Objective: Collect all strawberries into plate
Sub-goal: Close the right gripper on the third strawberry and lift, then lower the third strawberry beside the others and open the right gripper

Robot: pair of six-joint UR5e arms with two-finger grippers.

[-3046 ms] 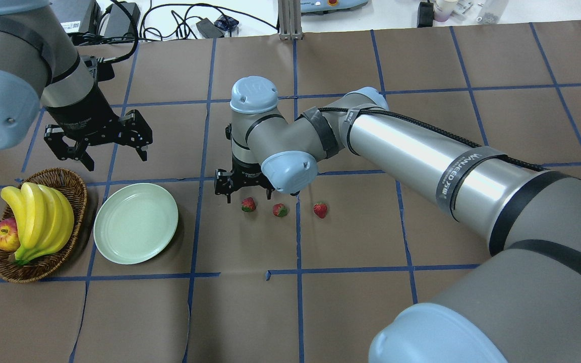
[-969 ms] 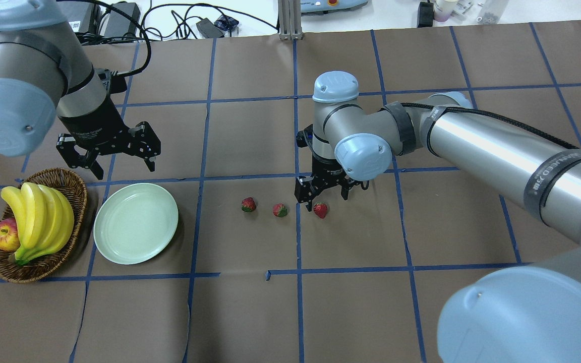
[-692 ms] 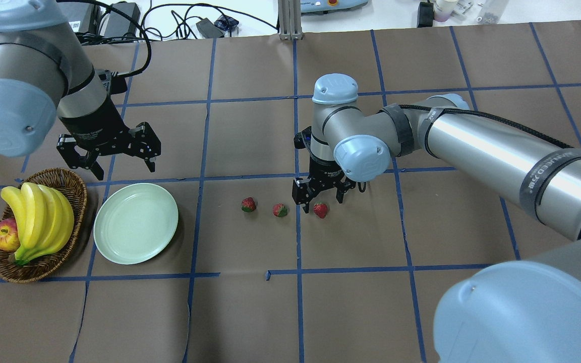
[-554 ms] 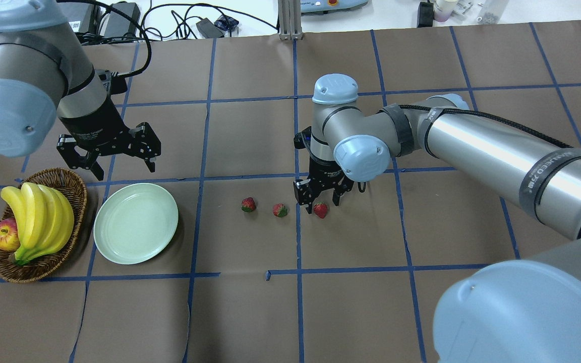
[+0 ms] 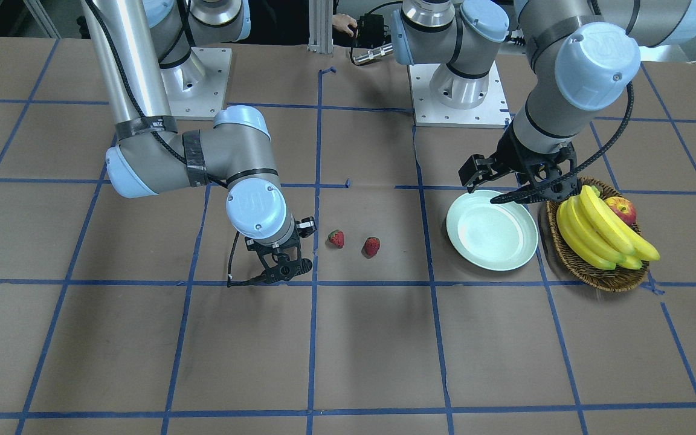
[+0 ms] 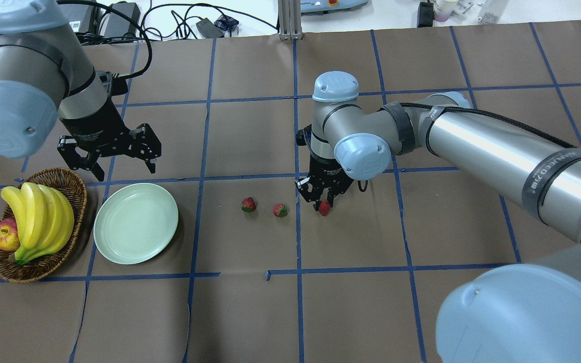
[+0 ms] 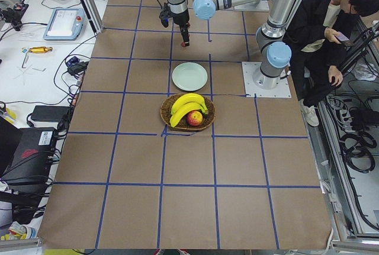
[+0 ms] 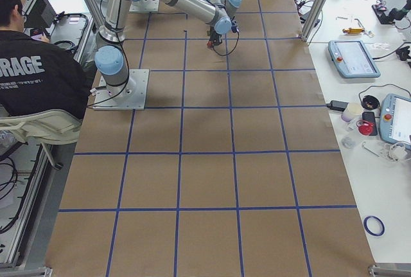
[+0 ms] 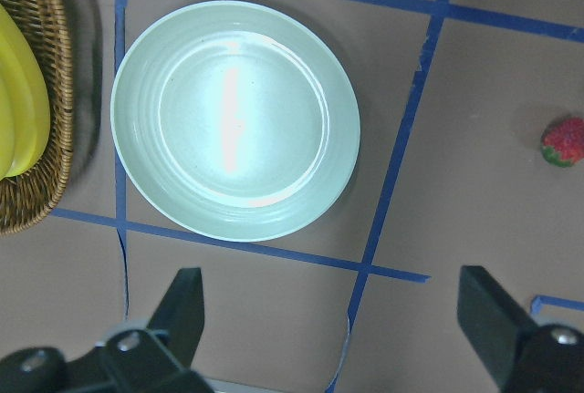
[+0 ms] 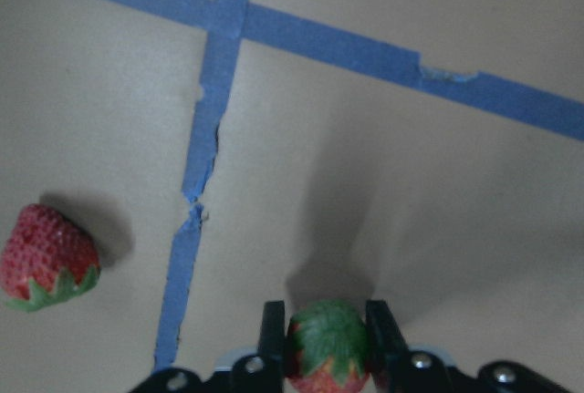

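Score so far: zero of three. We see the round pale mint-green plate lying bare on the brown paper surface with its blue tape grid, just beside the brown woven wicker basket of fruit.
Step in hand: this looks like the first pick. The right pincer is down at the surface with its fingers pressed in on the small red strawberry with the green leafy top, one finger on each flank.
Lifted or not: not yet. The berry sits low, right at the paper.
Where that berry is: at the end of the row farthest from the plate, just past a blue tape line.
Left to do: we judge almost everything. This berry has to travel to the plate, and then the middle strawberry and the nearest-the-plate strawberry follow. Both lie loose on the paper, well apart from the plate.
Held berry's heading: in the right wrist view the green cap faces us, with red peeking out below it, so the long axis seems to run roughly along the fingers, cap end toward the palm.
Loose berry's heading: the middle one lies on its side, cap at one end and red tip at the other.
Left pincer: spread wide, holding nothing, hanging above the far edge of the plate.
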